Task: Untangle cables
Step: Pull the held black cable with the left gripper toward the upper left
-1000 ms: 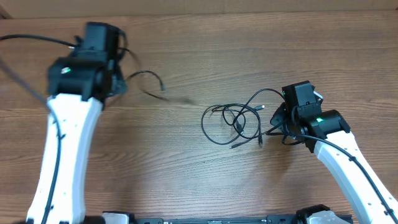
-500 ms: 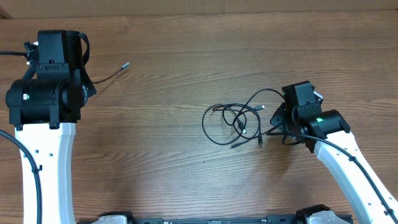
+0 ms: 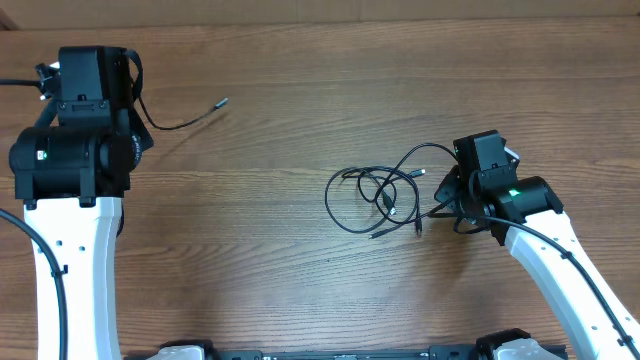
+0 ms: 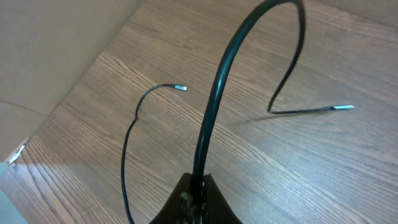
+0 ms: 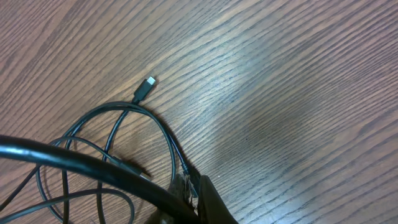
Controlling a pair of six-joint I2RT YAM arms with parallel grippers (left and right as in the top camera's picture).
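In the overhead view a bundle of thin black cables point(image 3: 378, 195) lies looped at centre right. My right gripper point(image 3: 445, 197) is at the bundle's right edge. In the right wrist view it point(image 5: 189, 186) is shut on a thin cable strand point(image 5: 163, 138), and a small plug point(image 5: 148, 82) lies on the wood beyond. One separate cable point(image 3: 175, 120) runs from my left arm point(image 3: 75, 160) at the far left to a silver tip point(image 3: 222, 101). In the left wrist view my left gripper point(image 4: 198, 198) is shut on this cable point(image 4: 214, 106), which arcs up to a silver tip point(image 4: 344, 108). A second silver tip point(image 4: 180, 88) shows left.
The wooden table point(image 3: 280, 260) fills the overhead view. A pale wall or board point(image 4: 50, 43) borders the table's far left edge in the left wrist view. A thick black wire point(image 3: 20, 85) leads off from my left arm.
My left arm has swung to the far left with the separate cable, pulling it away from the bundle. Its silver tip has since drifted slightly right. My right arm and the bundle have not moved.
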